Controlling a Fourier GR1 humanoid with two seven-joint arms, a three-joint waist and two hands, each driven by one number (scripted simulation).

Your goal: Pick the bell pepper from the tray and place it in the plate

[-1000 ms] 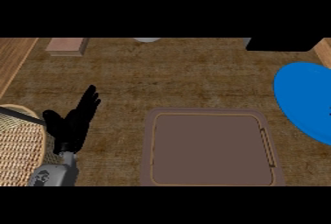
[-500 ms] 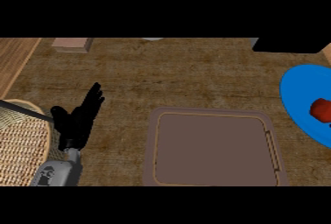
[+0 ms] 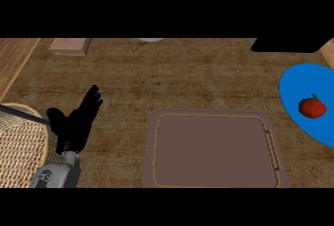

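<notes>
Left hand [image 3: 75, 121]: fingers straight, holding nothing, resting beside the wicker basket [image 3: 20, 145], posed as it was a second ago. Right hand out of view. Tray [image 3: 212, 152] bare. Bell pepper [image 3: 313, 107] lies on the blue plate [image 3: 295, 86], which showed none a second ago. Judgement: placement looks done.

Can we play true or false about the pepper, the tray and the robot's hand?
1. The red bell pepper lies on the blue plate. True.
2. The pepper sits in the brown tray. False: it is on the plate, to the right of the tray.
3. The left hand is curled round the pepper. False: it is open, fingers up, left of the tray.
4. A wicker basket shows at the view's left edge. True.
</notes>
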